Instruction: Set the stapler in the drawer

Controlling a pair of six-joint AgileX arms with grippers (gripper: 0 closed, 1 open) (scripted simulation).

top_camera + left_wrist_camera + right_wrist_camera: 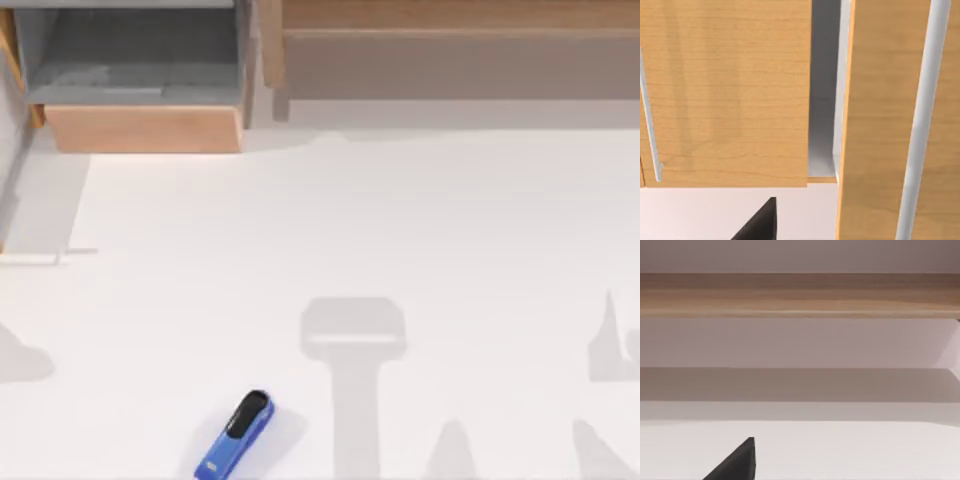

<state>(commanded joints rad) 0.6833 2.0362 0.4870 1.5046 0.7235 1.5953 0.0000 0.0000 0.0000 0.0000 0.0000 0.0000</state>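
While stapler lies on white table; drawer open; tool states unclear

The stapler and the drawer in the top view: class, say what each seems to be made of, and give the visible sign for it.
The stapler: probably moulded plastic; its body is a smooth, uniform blue, and the black top piece looks matte.

The drawer: its front panel looks like light wood or a wood-look laminate, tan with faint grain; its inner walls and floor are flat plain grey, perhaps painted board or metal, which the look leaves open.

White table, blue stapler near front edge
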